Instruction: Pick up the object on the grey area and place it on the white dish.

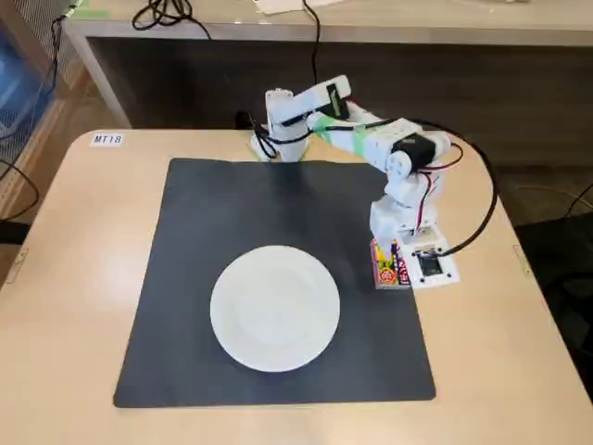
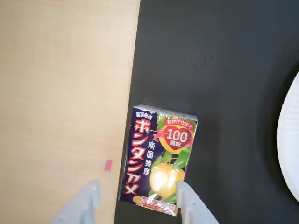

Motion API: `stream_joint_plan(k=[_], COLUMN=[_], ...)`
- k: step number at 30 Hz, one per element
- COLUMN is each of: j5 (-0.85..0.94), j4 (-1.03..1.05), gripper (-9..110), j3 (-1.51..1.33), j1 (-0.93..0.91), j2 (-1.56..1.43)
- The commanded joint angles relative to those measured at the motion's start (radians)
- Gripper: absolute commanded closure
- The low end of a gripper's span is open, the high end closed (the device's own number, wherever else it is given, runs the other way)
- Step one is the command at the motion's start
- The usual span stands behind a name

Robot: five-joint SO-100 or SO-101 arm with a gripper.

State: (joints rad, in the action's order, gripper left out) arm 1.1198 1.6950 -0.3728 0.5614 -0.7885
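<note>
Approach step: end effector (image 2: 137, 198) hangs over the candy box (image 2: 159, 158), fingers apart, straddling its near end, nothing clamped. Box lies flat at the grey mat (image 1: 204, 232) edge beside bare bench (image 2: 60, 93), well apart from the white plate (image 1: 274, 308). Next: descend, close across the box's width.

Light wooden tabletop (image 1: 74, 278) with rounded corners, even diffuse light, no hard shadows. White label reading "MT18" (image 1: 107, 139) at its far-left corner in the fixed view. Behind it a second pale desk (image 1: 417, 28) with a dark panel (image 1: 185, 83) under its edge; black cables (image 1: 167, 14) lie on top. Beige floor (image 1: 83, 116) between them. Small red mark (image 2: 108, 164) on the wood in the wrist view.
</note>
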Motion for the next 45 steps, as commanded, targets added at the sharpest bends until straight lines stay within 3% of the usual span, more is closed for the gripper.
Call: stream_joint_plan(k=[1, 13, 23, 45], j5=[-0.02, -0.055, -0.051, -0.038], j4=[0.003, 0.003, -0.005, -0.006], gripper=[71, 66, 64, 68], j3=[0.011, -0.187, -0.173, 0.126], j1=[0.014, -0.006, -0.023, -0.031], j2=[-0.017, -0.051, -0.002, 0.229])
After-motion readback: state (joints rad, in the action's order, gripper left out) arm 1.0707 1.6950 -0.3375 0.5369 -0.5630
